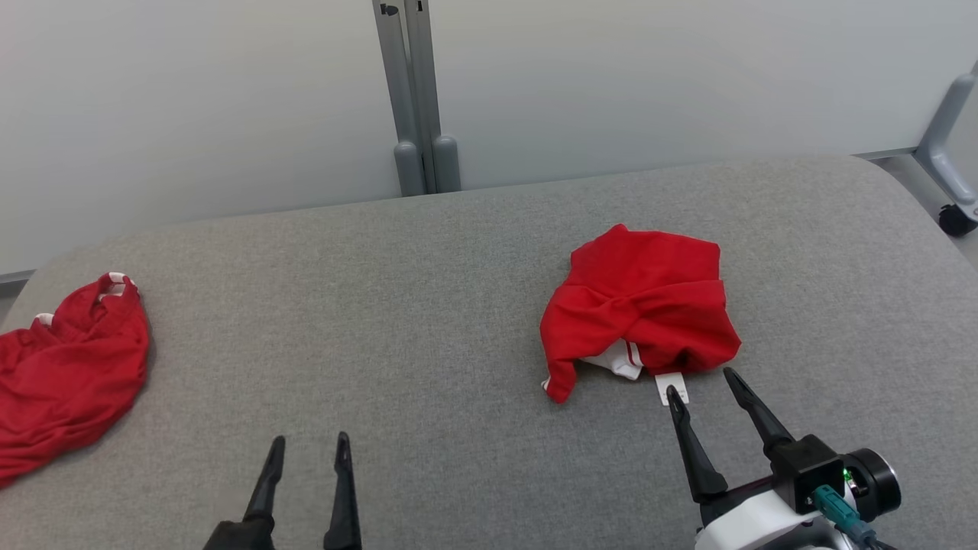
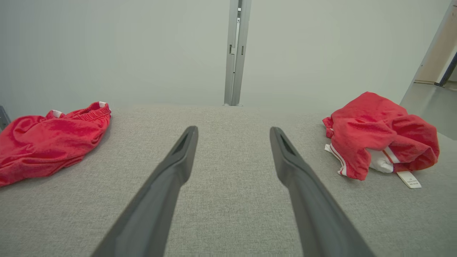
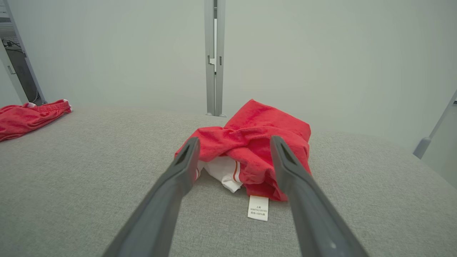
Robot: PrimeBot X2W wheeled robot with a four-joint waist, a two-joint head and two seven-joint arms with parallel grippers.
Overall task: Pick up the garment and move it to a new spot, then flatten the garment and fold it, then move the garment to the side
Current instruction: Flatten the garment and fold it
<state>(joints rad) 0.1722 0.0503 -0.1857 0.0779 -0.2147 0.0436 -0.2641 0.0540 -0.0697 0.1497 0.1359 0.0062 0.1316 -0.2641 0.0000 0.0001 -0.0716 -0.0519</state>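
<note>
So we're at a big grey fabric-covered table (image 1: 458, 321) with a plain pale wall (image 1: 191, 99) behind it. Two red things are on it. The garment (image 1: 642, 305) sits right of centre, bunched into a rumpled heap. A second red piece (image 1: 69, 367) lies well apart at the far left edge, and we're guessing that one isn't our job right now.

The right gripper (image 1: 701, 383) is low over the table just in front of the heap, fingers spread wide and holding nothing, with the near hem lined up between them in the right wrist view. The left gripper (image 1: 309, 439) hangs over bare table at lower left. Its fingers are spread too, nothing in them.

Handling-wise it looks like thin, soft jersey: light, floppy, no stiffness at all, so it'll drape and sag the moment we lift it. It shouldn't be slippery on that cloth top, but layers may drag along together. We'd pinch a raised fold at the near edge of the heap, not the flat part, and go deep enough to catch real fabric.

A bit of white trim (image 1: 619, 365) with red stripes pokes out underneath. The little white tag (image 1: 666, 380) lies flat on the table touching the near hem. It's too flimsy to grab on its own.
</note>
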